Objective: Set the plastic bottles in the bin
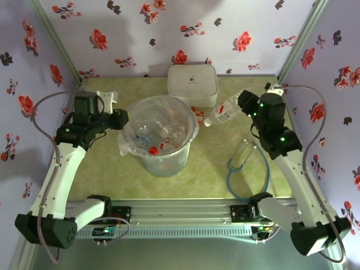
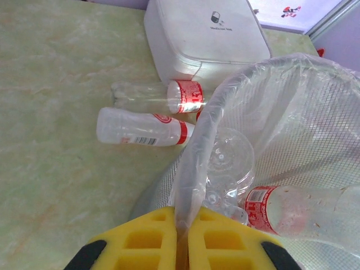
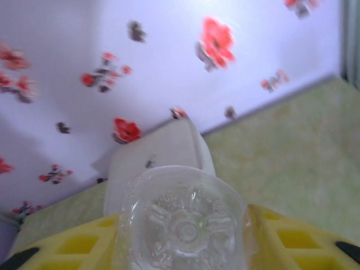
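The bin (image 1: 164,162), a round translucent bucket lined with a clear bag, stands mid-table with several plastic bottles inside (image 1: 163,135). My left gripper (image 1: 125,120) is shut on the bag at the bin's left rim (image 2: 194,163); its yellow fingers (image 2: 149,242) pinch the plastic. Two red-labelled bottles (image 2: 140,128) (image 2: 163,95) lie on the table between the bin and a white box. My right gripper (image 1: 243,102) is shut on a clear bottle (image 1: 224,111). In the right wrist view that bottle's ribbed base (image 3: 183,225) sits tight between the yellow fingers (image 3: 281,236).
A white square lidded box (image 1: 193,84) stands at the back, just behind the bin. A blue looped tube (image 1: 247,175) lies on the table at the front right. Flowered walls close in the left, back and right sides.
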Controlling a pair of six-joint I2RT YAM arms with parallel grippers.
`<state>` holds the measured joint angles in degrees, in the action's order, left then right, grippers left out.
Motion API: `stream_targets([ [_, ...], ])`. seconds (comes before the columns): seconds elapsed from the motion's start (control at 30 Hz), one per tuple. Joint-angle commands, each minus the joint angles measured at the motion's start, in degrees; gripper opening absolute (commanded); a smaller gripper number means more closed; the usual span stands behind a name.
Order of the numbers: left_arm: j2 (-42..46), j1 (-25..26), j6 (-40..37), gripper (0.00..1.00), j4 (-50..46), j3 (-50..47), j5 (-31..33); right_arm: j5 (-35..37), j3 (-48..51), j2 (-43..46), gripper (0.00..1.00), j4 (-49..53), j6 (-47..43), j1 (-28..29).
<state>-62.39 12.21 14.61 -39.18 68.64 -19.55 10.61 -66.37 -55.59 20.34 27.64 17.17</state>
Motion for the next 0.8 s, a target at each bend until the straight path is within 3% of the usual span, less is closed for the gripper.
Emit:
stream_targets([
  [0.0, -2.5, 2.2, -2.1, 0.00, -4.2, 0.4, -3.9, -7.6, -6.1, 0.7, 0.37, -1.8, -13.7, 0.7],
  [0.17, -3.8, 4.5, -1.7, 0.00, -2.2, 1.0, -3.9, -18.3, -13.2, -2.1, 0.36, -9.2, -14.8, 3.7],
  [0.4, -4.9, 6.2, -0.8, 0.00, -0.7, 1.0, -3.9, -29.7, -18.5, -9.3, 0.37, -14.8, -15.8, 12.8],
  [0.57, -6.1, 6.8, -1.1, 0.00, -0.3, 2.1, -3.9, -32.9, -19.7, -13.1, 0.37, -7.7, -22.6, 19.0],
  [0.77, -7.3, 7.4, -1.3, 0.00, 0.1, 3.5, -3.9, -37.7, -21.4, -16.6, 0.37, 4.3, -29.6, 21.8],
])
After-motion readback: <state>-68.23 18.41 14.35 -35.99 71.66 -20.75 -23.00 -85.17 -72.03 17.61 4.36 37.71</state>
